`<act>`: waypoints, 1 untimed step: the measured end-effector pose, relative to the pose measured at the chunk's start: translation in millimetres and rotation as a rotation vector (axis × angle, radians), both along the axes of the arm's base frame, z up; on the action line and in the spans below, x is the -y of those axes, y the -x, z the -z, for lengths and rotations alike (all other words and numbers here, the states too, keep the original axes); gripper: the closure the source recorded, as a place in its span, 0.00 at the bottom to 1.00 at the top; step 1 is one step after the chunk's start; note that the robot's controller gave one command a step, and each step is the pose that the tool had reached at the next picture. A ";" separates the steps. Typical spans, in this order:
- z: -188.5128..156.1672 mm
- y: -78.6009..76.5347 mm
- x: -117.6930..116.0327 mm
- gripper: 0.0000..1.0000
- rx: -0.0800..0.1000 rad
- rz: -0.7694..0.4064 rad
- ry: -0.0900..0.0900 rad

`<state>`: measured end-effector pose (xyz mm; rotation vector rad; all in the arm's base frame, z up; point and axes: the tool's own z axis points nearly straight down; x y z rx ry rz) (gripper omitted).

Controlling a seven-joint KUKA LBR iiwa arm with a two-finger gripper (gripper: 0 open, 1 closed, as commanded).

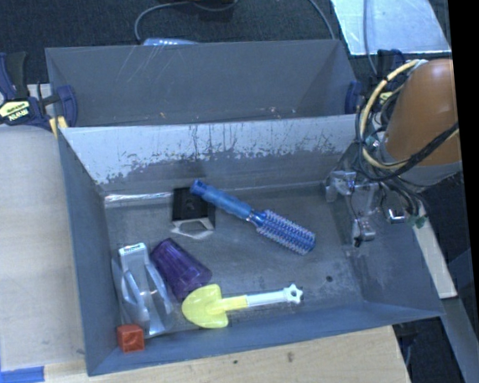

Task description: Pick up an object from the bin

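My gripper (360, 232) hangs at the bin's right side, close to the right wall, with nothing seen between its fingers. A blue hairbrush (255, 217) lies diagonally in the middle of the floor, its bristled head the thing nearest to the gripper, a short way to its left. Below the brush, along the front, lies a yellow toy shovel with a white handle (242, 303); the handle's end points toward the gripper's side.
At the left of the floor lie a purple cup (180, 268) on its side, a silver-grey metal piece (138, 289) and a small red cube (130, 337). A black block (191, 210) sits near the back wall. The arm's orange cover and cables stand over the right rim.
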<state>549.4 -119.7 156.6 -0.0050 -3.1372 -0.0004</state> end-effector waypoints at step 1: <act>-4.8 -1.6 -0.5 0.00 0.008 -0.003 0.001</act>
